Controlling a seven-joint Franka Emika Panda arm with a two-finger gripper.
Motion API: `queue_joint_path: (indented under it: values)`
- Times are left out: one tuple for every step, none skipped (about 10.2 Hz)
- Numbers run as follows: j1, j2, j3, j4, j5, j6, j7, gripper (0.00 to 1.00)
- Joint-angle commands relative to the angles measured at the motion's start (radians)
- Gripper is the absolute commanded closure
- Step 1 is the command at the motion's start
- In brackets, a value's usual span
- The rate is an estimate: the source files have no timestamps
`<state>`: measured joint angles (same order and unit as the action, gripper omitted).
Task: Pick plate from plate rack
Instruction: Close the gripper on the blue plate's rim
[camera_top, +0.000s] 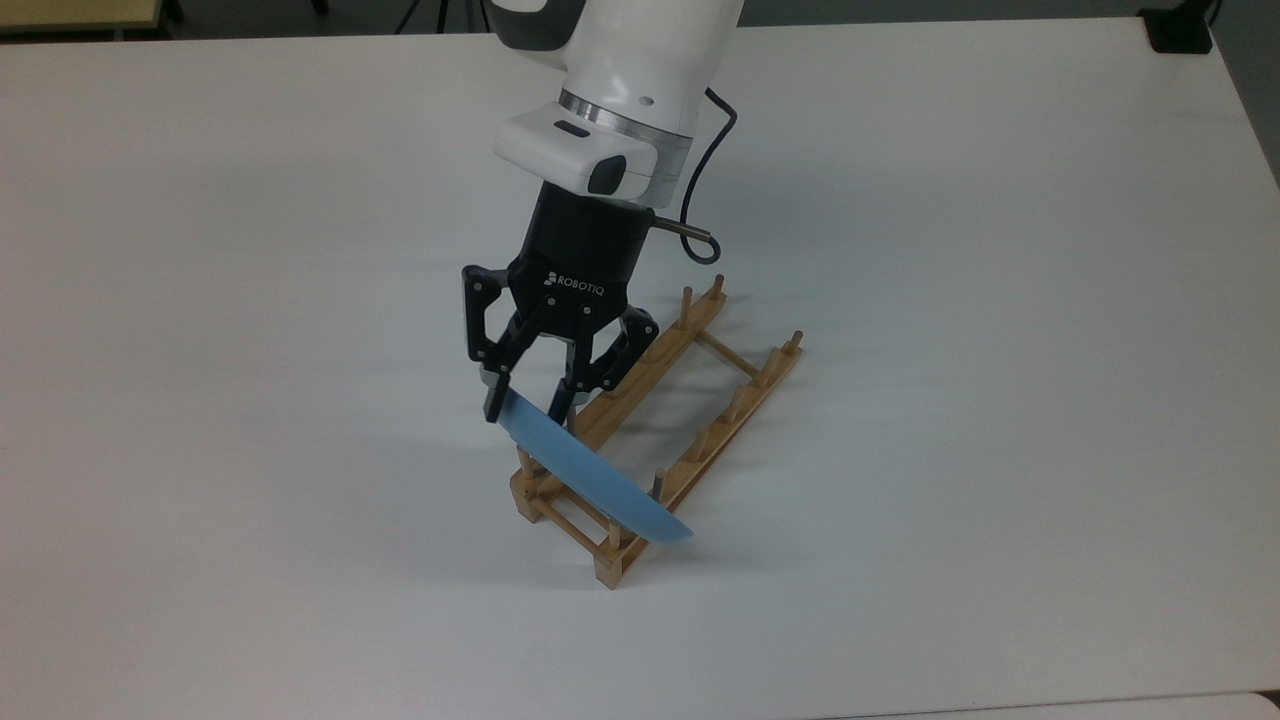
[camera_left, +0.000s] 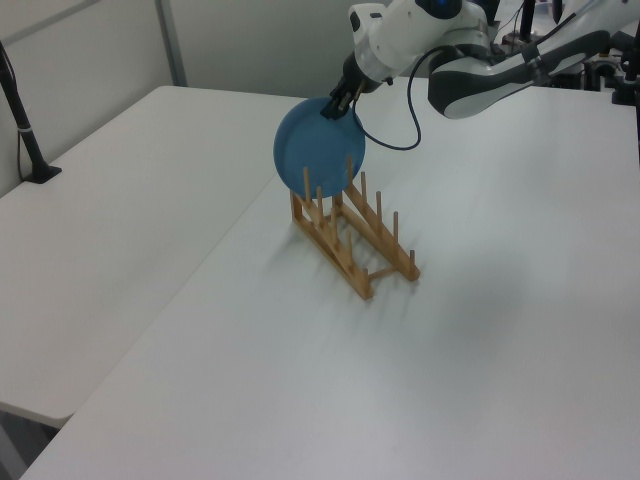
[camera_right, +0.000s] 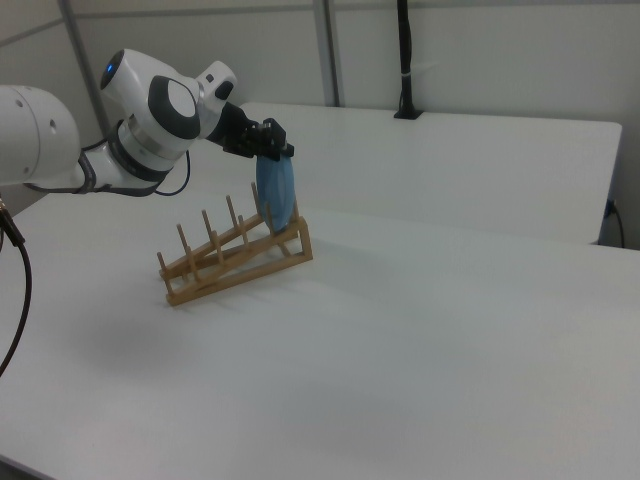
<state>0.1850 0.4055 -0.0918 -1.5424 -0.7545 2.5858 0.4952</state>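
Jaws straddling the top rim of the plate (camera_top: 590, 475), one finger either side, narrowed but seemingly not yet pinching it. The plate stands upright on edge in the end slot of the rack (camera_top: 690, 400), between its pegs, on the white table (camera_top: 1000, 250). Risk from here: a shallow grip on that glossy rim could slip, or a slanted lift could snag the pegs and drag the rack. One plate, one rack.
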Motion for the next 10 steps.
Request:
queue_joint_path:
  values:
    - [0.016,0.010,-0.022,0.024,-0.028,0.004,0.025,0.79]
    - [0.016,0.010,-0.022,0.022,-0.028,0.004,0.026,0.85]
    - [0.016,0.010,-0.022,0.024,-0.028,0.004,0.026,0.90]
    - [0.016,0.009,-0.022,0.022,-0.028,0.004,0.026,0.96]
    - [0.014,0.009,-0.022,0.024,-0.028,0.004,0.026,1.00]
    - [0.014,0.006,-0.022,0.024,-0.028,0.004,0.026,1.00]
    - [0.014,0.003,-0.022,0.024,-0.028,0.004,0.026,1.00]
    - [0.013,-0.002,-0.023,0.025,-0.028,0.005,0.026,1.00]
    - [0.011,-0.004,-0.023,0.047,-0.026,0.004,0.026,1.00]
    - [0.010,-0.007,-0.031,0.059,-0.026,0.004,0.026,1.00]
